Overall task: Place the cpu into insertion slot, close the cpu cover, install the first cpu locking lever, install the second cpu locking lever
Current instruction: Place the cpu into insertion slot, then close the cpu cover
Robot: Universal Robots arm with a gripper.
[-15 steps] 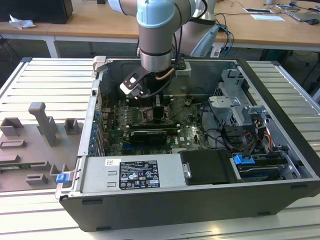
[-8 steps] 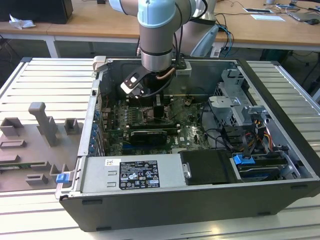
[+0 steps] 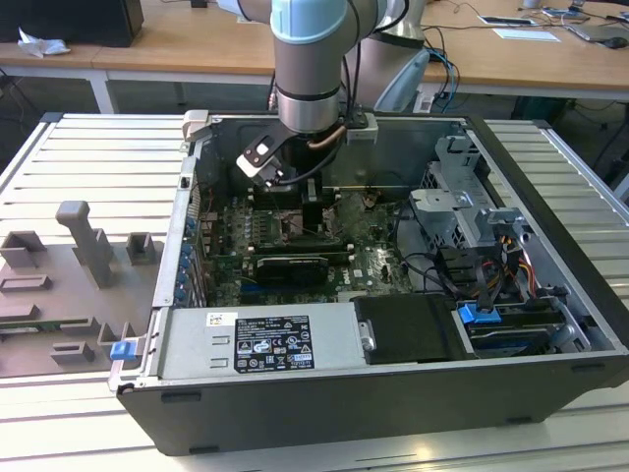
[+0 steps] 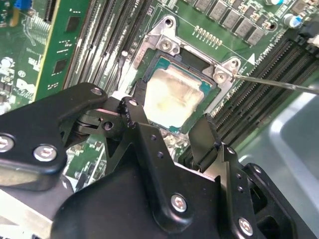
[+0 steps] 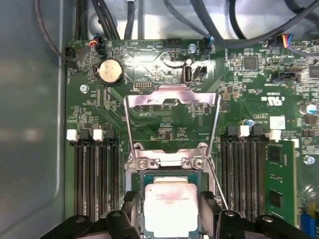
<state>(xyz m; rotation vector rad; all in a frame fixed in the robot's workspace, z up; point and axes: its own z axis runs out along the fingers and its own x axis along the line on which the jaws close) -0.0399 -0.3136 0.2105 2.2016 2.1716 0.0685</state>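
Gripper (image 4: 169,115) black linkage is sitting closest to the lens in the second wrist view, hanging low over the insertion slot (image 4: 141,62). The cpu (image 4: 172,97) is lying flat inside the slot, pale face up, with a green edge showing around it, directly under the gripper. In the first wrist view the gripper is straddling the cpu the same way. It is open, not clamping the chip.

The cpu cover (image 5: 172,98) is standing open, swung up on its hinge edge and not covering the cpu; the board is showing through its window. A locking lever (image 4: 279,83), a thin rod, is sticking out free past the slot's corner. Memory slots (image 5: 94,179) are flanking the socket on both sides. A coin battery (image 5: 110,72) is sitting beyond the cover.

In the exterior view the arm is reaching down into the open computer case (image 3: 550,187), with a black expansion card (image 3: 290,265) just beside the gripper. Grey fixtures (image 3: 88,246) are lying on the table (image 3: 79,157), on the exterior view's left of the case.
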